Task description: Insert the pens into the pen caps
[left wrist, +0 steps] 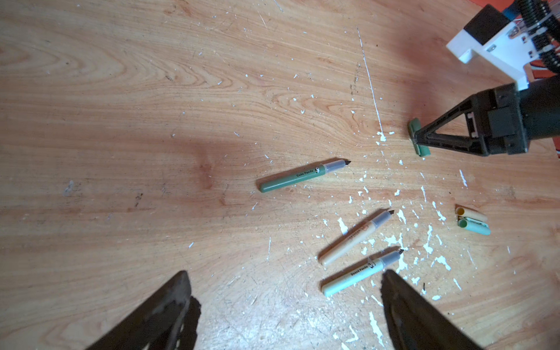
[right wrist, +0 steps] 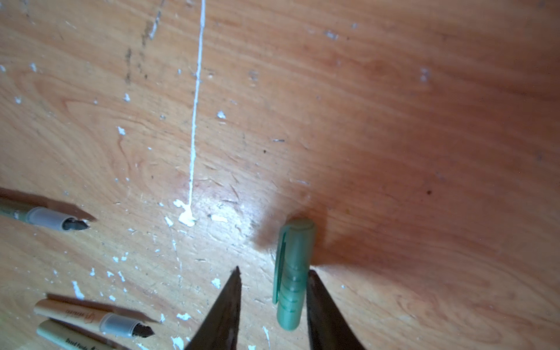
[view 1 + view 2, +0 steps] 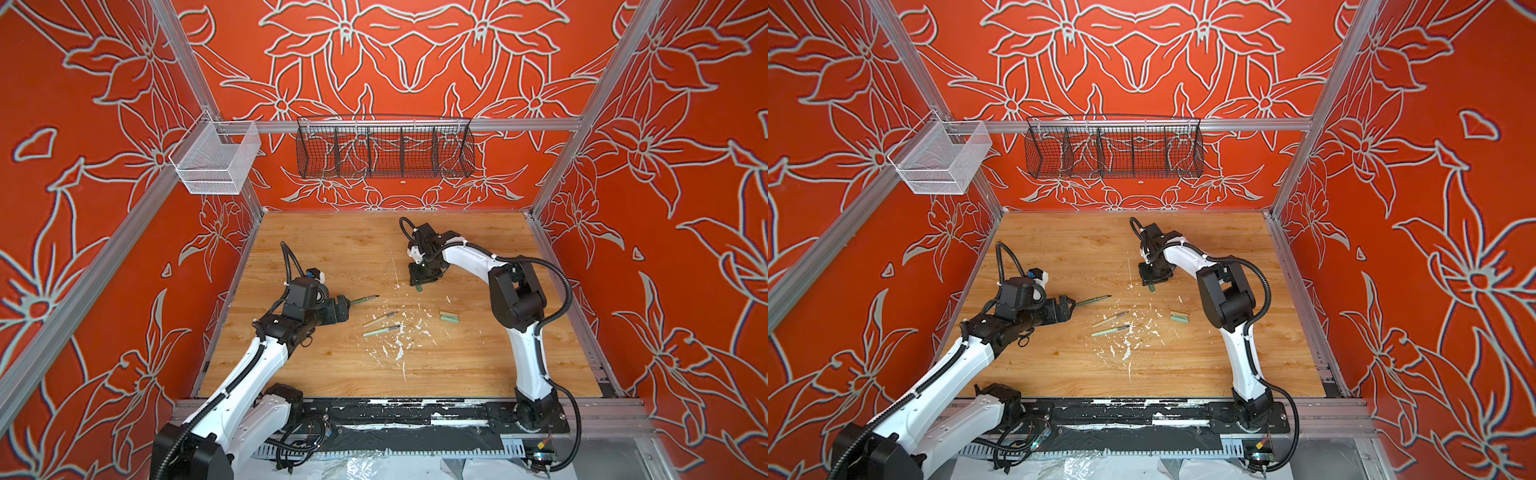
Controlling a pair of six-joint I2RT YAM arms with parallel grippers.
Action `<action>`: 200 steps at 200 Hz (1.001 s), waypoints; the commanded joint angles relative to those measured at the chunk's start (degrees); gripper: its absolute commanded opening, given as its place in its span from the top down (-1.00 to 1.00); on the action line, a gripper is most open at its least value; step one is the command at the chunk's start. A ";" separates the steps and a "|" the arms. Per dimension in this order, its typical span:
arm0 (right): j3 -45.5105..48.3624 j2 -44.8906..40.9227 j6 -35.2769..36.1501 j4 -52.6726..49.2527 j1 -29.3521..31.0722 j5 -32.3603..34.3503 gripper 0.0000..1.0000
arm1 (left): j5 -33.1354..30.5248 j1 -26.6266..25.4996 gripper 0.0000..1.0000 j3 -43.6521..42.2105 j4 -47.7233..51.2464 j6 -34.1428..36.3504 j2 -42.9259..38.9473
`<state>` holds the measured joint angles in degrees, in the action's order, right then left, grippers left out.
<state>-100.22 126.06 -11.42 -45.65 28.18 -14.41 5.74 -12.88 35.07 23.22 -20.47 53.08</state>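
Observation:
My left gripper (image 1: 286, 272) (image 3: 347, 305) stands wide open over bare wood, and the dark green pen (image 1: 303, 177) (image 3: 363, 299) lies just beyond its fingertips. The beige pen (image 1: 354, 239) and the pale mint pen (image 1: 360, 274) lie side by side nearer the middle. The beige cap (image 1: 471, 213) and pale green cap (image 1: 474, 227) rest together to the right. My right gripper (image 2: 274, 269) (image 3: 419, 282) points down at the dark green cap (image 2: 294, 272) (image 1: 419, 142). That cap lies on the table between the parted jaws, against one finger and clear of the other.
White paint flecks (image 3: 399, 340) are scattered over the wooden table (image 3: 332, 249) around the pens. A black wire basket (image 3: 384, 149) hangs on the rail at the back and a white mesh basket on the left rail, above the table.

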 commanded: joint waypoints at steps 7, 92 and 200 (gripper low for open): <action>-4.88 3.72 3.27 -5.91 -0.27 2.63 0.30 | 0.31 -0.74 -0.94 -0.11 1.09 -0.14 -0.19; -7.21 5.42 9.98 -9.15 -1.77 -2.16 0.41 | 0.33 -1.44 -0.94 0.94 1.49 0.12 1.37; -12.49 9.97 11.42 -10.88 -2.80 -3.47 0.48 | 1.93 -2.94 -0.94 0.90 0.68 1.07 2.58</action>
<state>-111.02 133.53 -1.80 -54.11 25.47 -18.50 7.51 -15.42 35.09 23.88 -19.92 55.51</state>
